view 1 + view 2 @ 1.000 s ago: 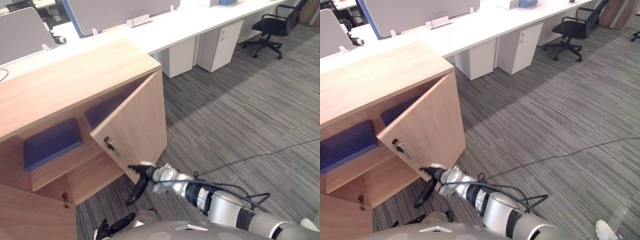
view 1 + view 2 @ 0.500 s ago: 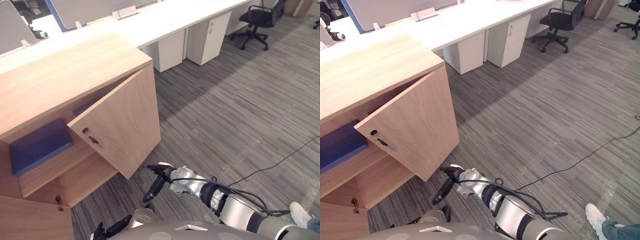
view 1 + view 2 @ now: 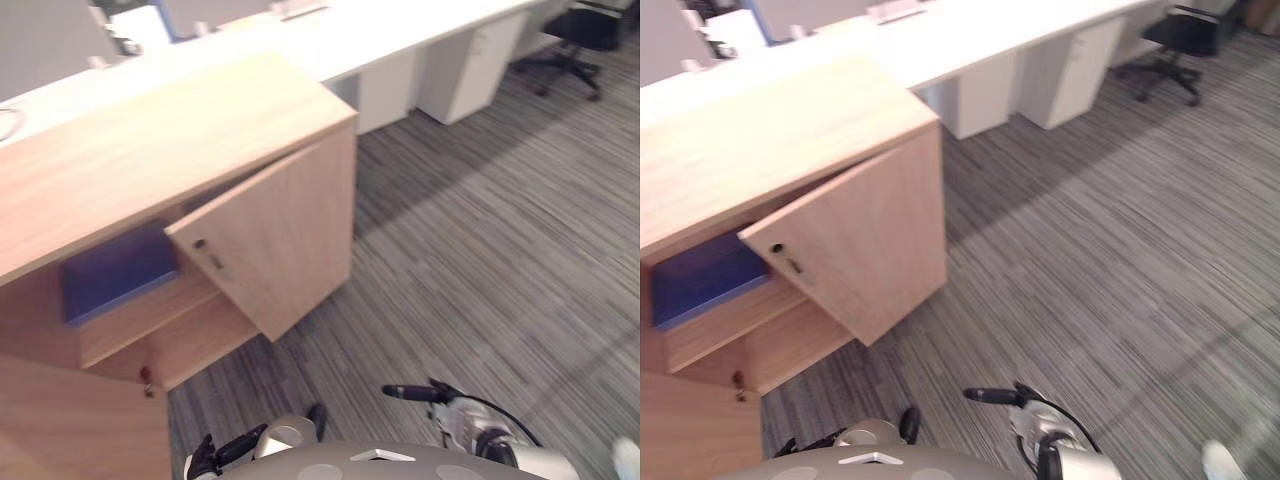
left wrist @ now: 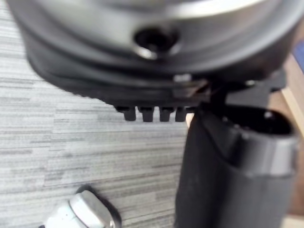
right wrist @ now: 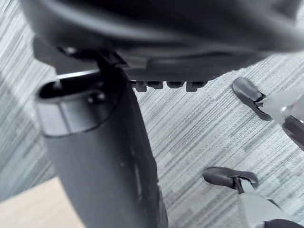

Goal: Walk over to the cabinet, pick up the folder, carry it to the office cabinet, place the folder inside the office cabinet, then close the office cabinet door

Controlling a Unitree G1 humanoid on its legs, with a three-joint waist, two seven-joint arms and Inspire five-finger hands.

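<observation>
A blue folder [image 3: 115, 272] lies flat on the upper shelf inside the light wooden office cabinet [image 3: 150, 150]. The cabinet's right door [image 3: 275, 245] hangs partly open, with a key in its lock [image 3: 205, 252], and covers part of the shelf. My right hand [image 3: 415, 393] hovers low over the carpet, below and to the right of the door's bottom corner. It is apart from the door, with its fingers straight and nothing in them. My left hand [image 3: 225, 450] shows at the bottom edge, fingers relaxed, holding nothing.
The cabinet's other door [image 3: 80, 425] stands open at the lower left. A long white desk [image 3: 330, 40] with drawer units [image 3: 465, 70] runs behind, and a black office chair [image 3: 1185, 35] stands at the far right. A person's white shoe [image 3: 1220, 460] is at the lower right.
My right hand has left the door's lower corner and dropped back toward me over the carpet. The camera has shifted. The door stays ajar.
</observation>
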